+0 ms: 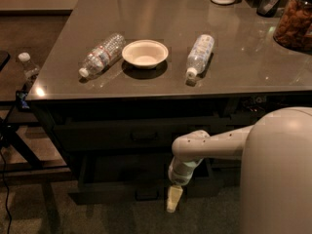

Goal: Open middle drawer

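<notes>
Camera view shows you the grey table point(243, 77), with the middle drawer point(97, 138) under its top, second front down. Your gripper point(174, 199) hangs pointing downward, about level with that drawer's handle point(145, 135) and to its right. You cannot tell whether it is open or closed.

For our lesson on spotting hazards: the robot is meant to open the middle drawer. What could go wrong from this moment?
1. The hand hangs low, about level with the handle of the middle drawer and at that drawer's part-open front, so it may knock it shut.
2. A clear bottle and a labelled bottle lie on their sides on the tabletop; a hard tug might set them rolling.
</notes>
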`<state>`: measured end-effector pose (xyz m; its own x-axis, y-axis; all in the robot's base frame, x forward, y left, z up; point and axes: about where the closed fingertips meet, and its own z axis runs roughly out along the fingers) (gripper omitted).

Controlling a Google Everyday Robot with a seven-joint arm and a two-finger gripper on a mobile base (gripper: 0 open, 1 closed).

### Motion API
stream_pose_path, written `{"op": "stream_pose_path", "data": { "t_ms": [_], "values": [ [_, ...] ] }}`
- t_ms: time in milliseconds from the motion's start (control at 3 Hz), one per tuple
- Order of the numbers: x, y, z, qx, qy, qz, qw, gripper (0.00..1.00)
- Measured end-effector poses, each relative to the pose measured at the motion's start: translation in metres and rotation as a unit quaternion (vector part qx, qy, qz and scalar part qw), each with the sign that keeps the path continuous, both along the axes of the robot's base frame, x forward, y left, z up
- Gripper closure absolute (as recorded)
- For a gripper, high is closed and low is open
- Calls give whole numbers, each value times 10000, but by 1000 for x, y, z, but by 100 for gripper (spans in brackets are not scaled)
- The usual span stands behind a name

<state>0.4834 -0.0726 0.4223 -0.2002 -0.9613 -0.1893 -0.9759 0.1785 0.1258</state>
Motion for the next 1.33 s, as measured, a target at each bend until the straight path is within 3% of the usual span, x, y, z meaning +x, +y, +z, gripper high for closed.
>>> {"op": "stream_pose_path", "data": {
  "t_ms": [333, 667, 1333],
  "values": [
    [0, 0, 0, 0, 0, 0, 10000, 0],
    [-19, -7, -12, -72, 246, -54, 9997, 0],
    [-80, -31, -9, -133, 741, -272, 9968, 0]
  ]
}}
